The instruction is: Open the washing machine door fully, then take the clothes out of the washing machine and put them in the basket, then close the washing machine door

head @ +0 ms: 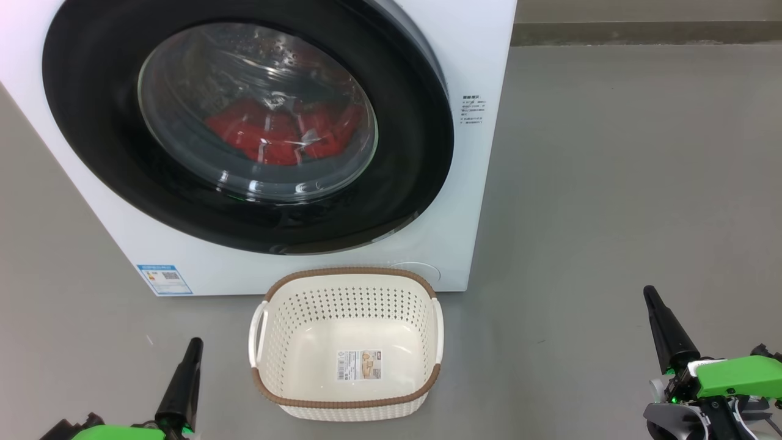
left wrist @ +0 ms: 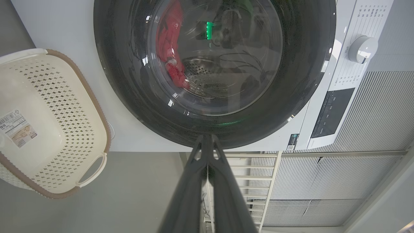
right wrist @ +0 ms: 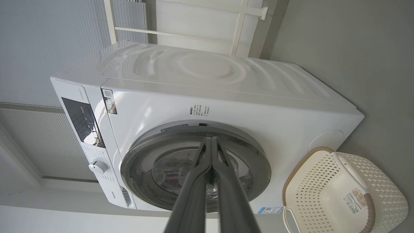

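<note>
The white washing machine (head: 464, 183) stands ahead with its round black door (head: 98, 153) closed or nearly closed against the front. Red clothes (head: 275, 134) lie in the drum behind the glass window. The cream basket (head: 348, 391) with a brown rim sits on the floor just in front of the machine; only a paper label lies inside. My left gripper (head: 194, 343) is low at the left of the basket, shut. My right gripper (head: 649, 292) is low at the right, well clear of the machine, shut. Both hold nothing. The door (left wrist: 123, 97) and basket (left wrist: 97, 106) also show from the left wrist.
Grey floor (head: 611, 183) spreads to the right of the machine. A control panel with a white dial (left wrist: 362, 48) sits on the machine's front. A white slatted wall and a white frame (right wrist: 239, 29) stand behind the machine (right wrist: 226, 106).
</note>
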You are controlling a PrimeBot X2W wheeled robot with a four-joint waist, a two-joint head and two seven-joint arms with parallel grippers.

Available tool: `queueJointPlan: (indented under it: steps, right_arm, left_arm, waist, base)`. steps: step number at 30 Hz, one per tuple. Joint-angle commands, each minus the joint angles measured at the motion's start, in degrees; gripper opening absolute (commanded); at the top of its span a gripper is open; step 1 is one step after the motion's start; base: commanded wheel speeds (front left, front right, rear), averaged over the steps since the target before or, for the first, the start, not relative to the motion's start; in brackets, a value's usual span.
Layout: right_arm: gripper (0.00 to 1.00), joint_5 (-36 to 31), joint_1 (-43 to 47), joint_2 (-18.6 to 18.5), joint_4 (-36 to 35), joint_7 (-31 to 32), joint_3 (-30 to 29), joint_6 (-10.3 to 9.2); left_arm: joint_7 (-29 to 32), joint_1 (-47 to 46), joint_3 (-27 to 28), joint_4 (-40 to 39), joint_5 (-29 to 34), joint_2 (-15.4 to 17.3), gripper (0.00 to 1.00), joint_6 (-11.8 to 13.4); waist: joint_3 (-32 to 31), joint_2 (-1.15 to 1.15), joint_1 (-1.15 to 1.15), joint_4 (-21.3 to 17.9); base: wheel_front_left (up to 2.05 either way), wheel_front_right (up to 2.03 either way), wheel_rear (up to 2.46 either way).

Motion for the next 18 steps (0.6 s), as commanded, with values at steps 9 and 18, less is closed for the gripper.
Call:
queueJointPlan:
  steps: [9, 18]
  right_arm:
    - [0.0, -0.16, -2.6, -0.4, -1.61, 0.47, 0.88, 0.05]
    - [0.0, -0.26, -2.61, -0.32, -1.6, 0.56, 0.76, 0.05]
  left_arm:
    - [0.38, -2.31, 2.21, -1.5, 0.79, 0.52, 0.0, -0.41]
    - [0.45, -2.32, 2.31, -1.5, 0.87, 0.45, 0.0, -0.41]
  waist:
    - [0.0, 0.0, 0.0, 0.0]
    - [0.0, 0.0, 0.0, 0.0]
  base:
    - [0.0, 0.0, 0.0]
    - [0.0, 0.0, 0.0]
